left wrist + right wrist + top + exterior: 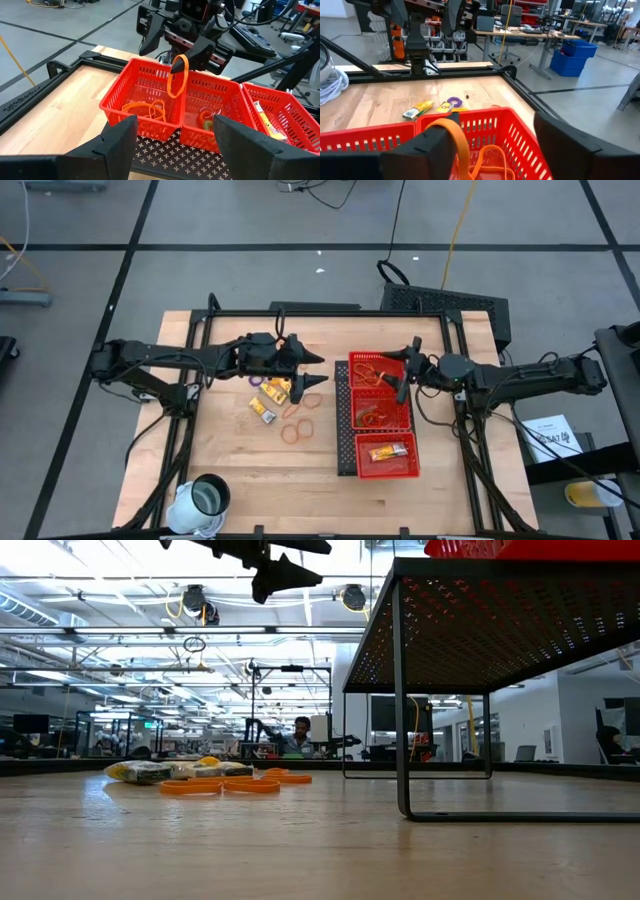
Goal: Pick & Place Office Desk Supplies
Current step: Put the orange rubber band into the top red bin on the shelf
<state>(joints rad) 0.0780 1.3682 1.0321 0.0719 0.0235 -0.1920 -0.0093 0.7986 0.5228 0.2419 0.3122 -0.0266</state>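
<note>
The right gripper (186, 52) held on one finger a thin orange rubber band (178, 76), which dangled as a long loop over the far compartment of the red mesh tray (352, 394). The left gripper (312, 370) hovered partly open above the loose bands (298, 430) and yellow packets (263, 409) on the table (240, 460).

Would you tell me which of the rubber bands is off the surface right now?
The rubber band hanging from the right gripper above the red tray; the others lie on the table or in the tray.
</note>
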